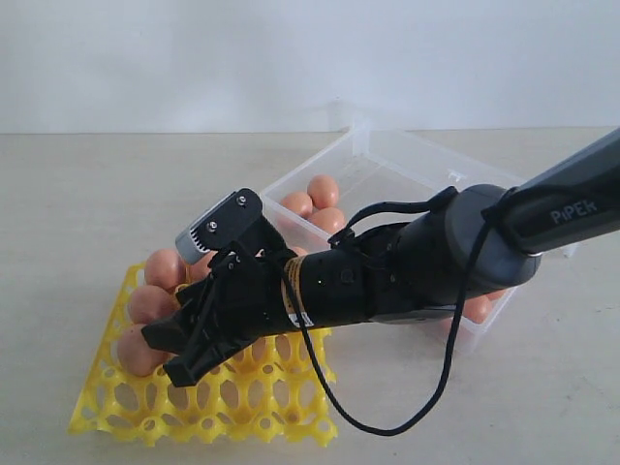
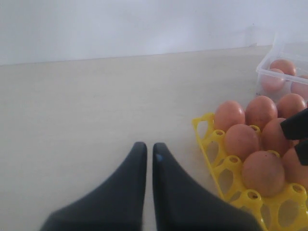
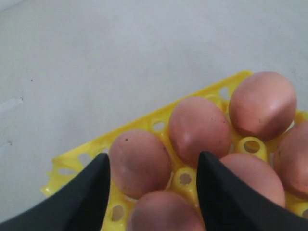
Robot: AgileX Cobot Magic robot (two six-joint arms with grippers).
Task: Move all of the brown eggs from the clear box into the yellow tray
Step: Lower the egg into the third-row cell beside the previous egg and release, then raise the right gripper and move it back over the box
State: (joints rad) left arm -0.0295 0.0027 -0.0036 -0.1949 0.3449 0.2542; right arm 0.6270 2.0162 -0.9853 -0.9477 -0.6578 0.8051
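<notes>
We saw the left claw [image 2: 147, 149] pressed together above the bare worktop [image 2: 72, 106]. Beside it, brown eggs [image 2: 240, 141] sat in cups of the yellow tray [image 2: 207, 127], and the right claw [image 3: 154, 156] hung spread apart over them. Further right, more eggs lay in the clear box [image 1: 397, 165].

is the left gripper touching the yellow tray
Apart. The left wrist view shows a strip of bare table between the left gripper and the near edge of the yellow tray; its fingertips sit off to the tray's side.

Open table [image 1: 68, 213] beside yellow tray [image 1: 97, 417]
</notes>
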